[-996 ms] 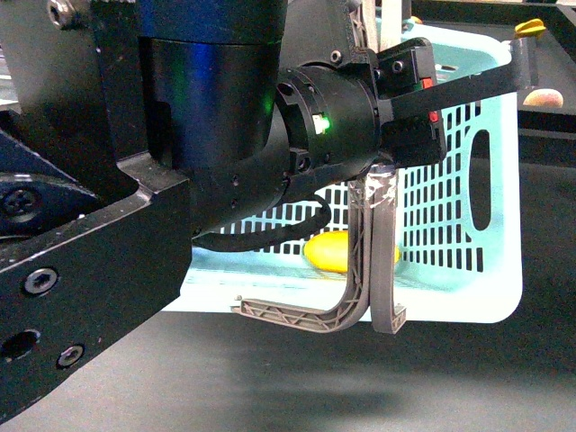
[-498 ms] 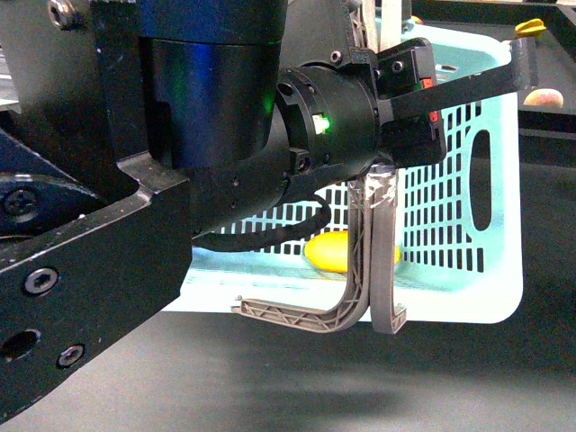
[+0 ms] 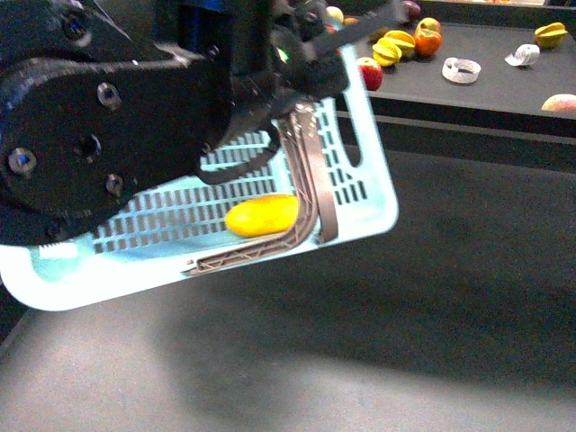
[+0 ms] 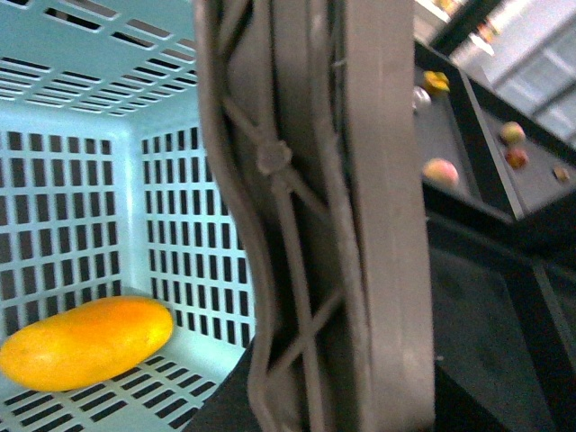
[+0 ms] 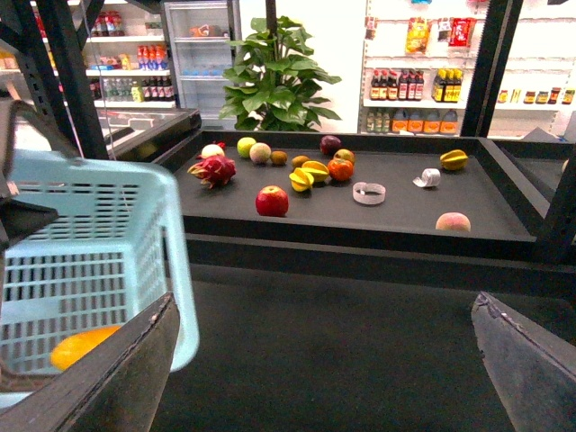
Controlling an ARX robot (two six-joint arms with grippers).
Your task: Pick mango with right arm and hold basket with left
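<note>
Fingers of our right gripper spread wide, empty; mango lies inside the basket, well off to their left; left gripper at the handles, grip unclear; pick looks done, we're moving the basket.

One mango, one basket

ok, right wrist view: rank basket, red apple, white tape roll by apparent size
1. basket, by far the largest, though it sits nearest the camera.
2. red apple.
3. white tape roll, close to the apple in width but flatter, so this order is unsure.
</note>
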